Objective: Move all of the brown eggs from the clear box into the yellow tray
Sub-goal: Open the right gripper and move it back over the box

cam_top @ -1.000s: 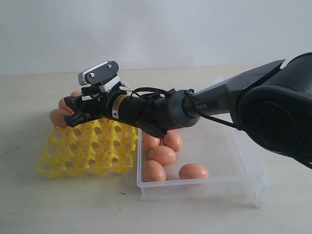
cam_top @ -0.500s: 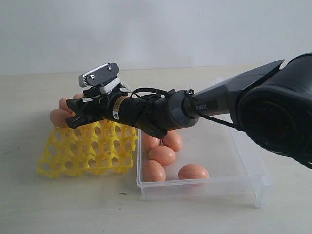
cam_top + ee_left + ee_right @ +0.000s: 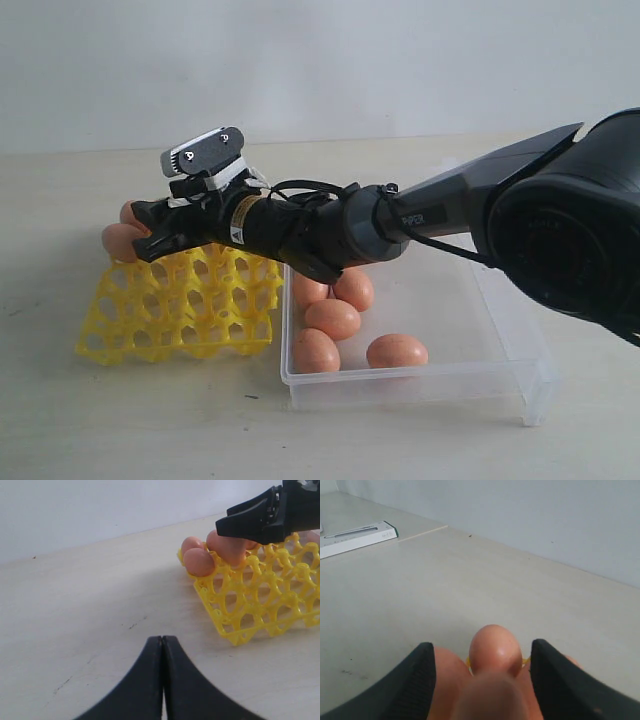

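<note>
1. In the outside view, your right gripper [image 3: 150, 235] reaches over the far corner of the yellow tray [image 3: 130, 335]. A few brown eggs [image 3: 120, 242] sit there. Five more lie in the clear box [image 3: 500, 350] just beside the tray.
2. In the left wrist view, your left gripper [image 3: 162, 639] is low over the table [image 3: 75, 605]. Its fingers are pressed together and hold nothing.
3. In the right wrist view, the fingers [image 3: 417, 680] are spread wide on both sides of an egg. They do not press it.
4. Eggs are light, smooth and slippery, and they crack easily. Hold each one softly around its round middle.
</note>
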{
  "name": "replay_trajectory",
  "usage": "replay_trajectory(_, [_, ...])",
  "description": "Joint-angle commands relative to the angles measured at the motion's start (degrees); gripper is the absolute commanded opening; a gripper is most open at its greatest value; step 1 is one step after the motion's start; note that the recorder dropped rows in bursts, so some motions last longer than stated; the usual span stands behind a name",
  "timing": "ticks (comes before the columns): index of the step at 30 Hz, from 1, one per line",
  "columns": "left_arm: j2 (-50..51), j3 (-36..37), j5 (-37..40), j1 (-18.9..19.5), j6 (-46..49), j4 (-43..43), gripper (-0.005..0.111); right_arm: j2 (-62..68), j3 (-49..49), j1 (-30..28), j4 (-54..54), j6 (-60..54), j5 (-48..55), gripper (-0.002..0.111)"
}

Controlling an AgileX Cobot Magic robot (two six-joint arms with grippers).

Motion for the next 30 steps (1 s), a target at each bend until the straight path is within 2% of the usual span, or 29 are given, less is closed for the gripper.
replay_trajectory(1, [-0.3,-0.2,-0.3,-0.2,0.0,0.1,0.000,-0.8,-0.4,0.1,0.0,0.9,-1.1,0.059])
replay_trajectory(7, [-0.3,-0.2,-0.3,-0.2,0.0,0.1,0.000,-1.4,-0.5,0.1,-0.6,2.7,-1.1,0.058])
replay_trajectory(11, [-0.3,-0.2,-0.3,-0.2,0.0,0.1,0.000,-6.9,-0.5,0.1,-5.5,15.7,3.2,0.054])
replay_trajectory(13, [-0.3,-0.2,-0.3,-0.2,0.0,0.1,0.000,-13.3,-0.4,0.1,-14.2,22.4,12.7,0.031])
replay_trajectory(14, [-0.3,-0.2,-0.3,-0.2,0.0,0.1,0.000,-18.4,0.7,0.1,-20.6,26.4,19.0,0.012])
replay_trajectory(15, [-0.3,-0.2,-0.3,-0.2,0.0,0.1,0.000,-21.0,1.7,0.1,-23.3,29.3,22.2,0.001])
replay_trajectory(16, [-0.3,-0.2,-0.3,-0.2,0.0,0.1,0.000,-25.5,5.1,0.1,-24.3,33.6,26.1,0.000])
replay_trajectory(21, [-0.3,-0.2,-0.3,-0.2,0.0,0.1,0.000,-41.4,25.6,-3.0,-23.0,32.8,31.2,0.000])
replay_trajectory(23, [-0.3,-0.2,-0.3,-0.2,0.0,0.1,0.000,-45.4,30.9,-4.8,-22.2,32.8,33.7,0.000])
replay_trajectory(27, [-0.3,-0.2,-0.3,-0.2,0.0,0.1,0.000,-51.2,32.4,-5.1,-22.1,31.2,40.0,0.000])
replay_trajectory(28, [-0.3,-0.2,-0.3,-0.2,0.0,0.1,0.000,-51.8,32.4,-5.1,-20.9,28.9,40.6,0.000])
replay_trajectory(30, [-0.3,-0.2,-0.3,-0.2,0.0,0.1,0.000,-52.6,32.4,-5.1,-11.9,18.3,42.2,0.000])
